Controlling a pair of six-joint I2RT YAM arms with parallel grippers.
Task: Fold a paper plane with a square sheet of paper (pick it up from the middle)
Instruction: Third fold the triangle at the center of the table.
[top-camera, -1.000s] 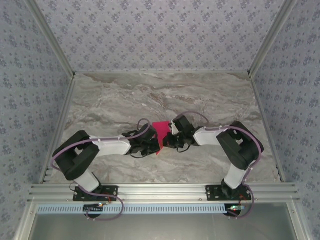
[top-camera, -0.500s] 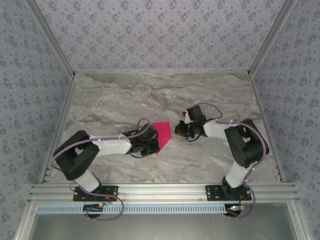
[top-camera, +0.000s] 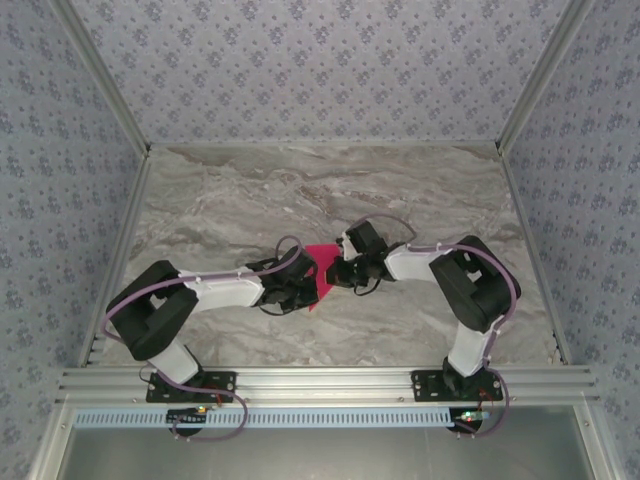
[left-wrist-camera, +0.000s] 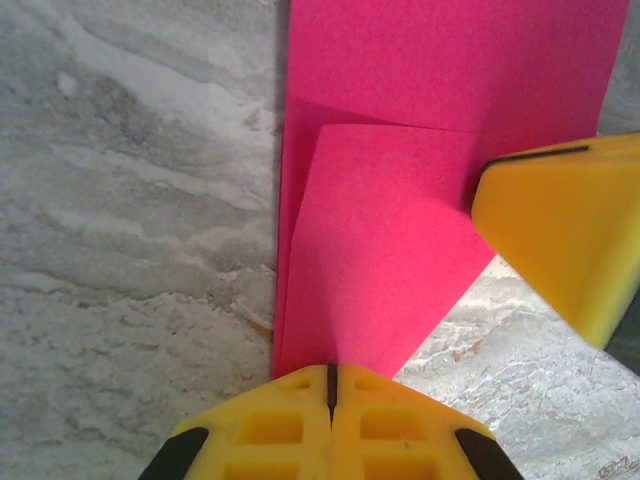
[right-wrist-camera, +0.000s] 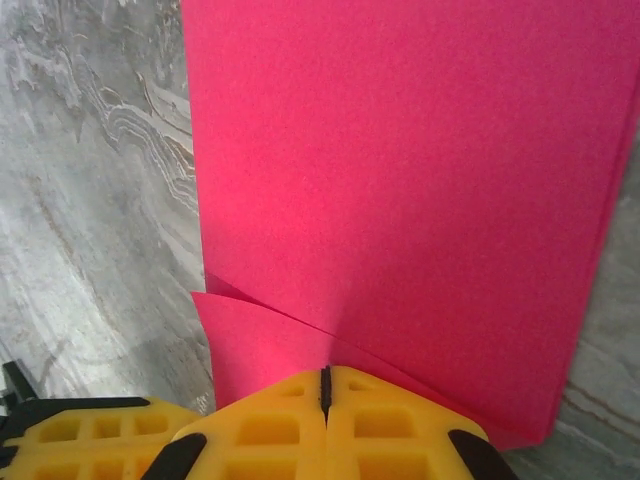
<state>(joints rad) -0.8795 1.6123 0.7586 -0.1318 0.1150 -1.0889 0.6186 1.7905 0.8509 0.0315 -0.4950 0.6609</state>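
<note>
Returning to the paper (top-camera: 321, 257) is the change that matters. Half a second back the right gripper (top-camera: 341, 272) stood well clear of the sheet's right side, lifted away from it; now it is down on that side again, much where it sat a second ago. The left gripper (top-camera: 300, 277) has not moved from the paper's left edge throughout.

Both grippers are clenched, jaws pressed together with no gap. From the left wrist, the left gripper (left-wrist-camera: 330, 382) meets the pointed near tip of a folded flap (left-wrist-camera: 380, 250) lying on a wider layer, and a yellow finger of the right gripper (left-wrist-camera: 560, 235) touches the flap's right edge. From the right wrist, the right gripper (right-wrist-camera: 325, 385) sits at the paper's near edge, where two layers part slightly. Whether either seam has nipped a layer or only presses it down, I cannot tell.

The paper lies flat on the table (top-camera: 250, 190), between the two grippers, partly folded and not yet a dart. The lift and return looks like a re-placement between creasing strokes, so folding is probably midway, with more creases to press.
</note>
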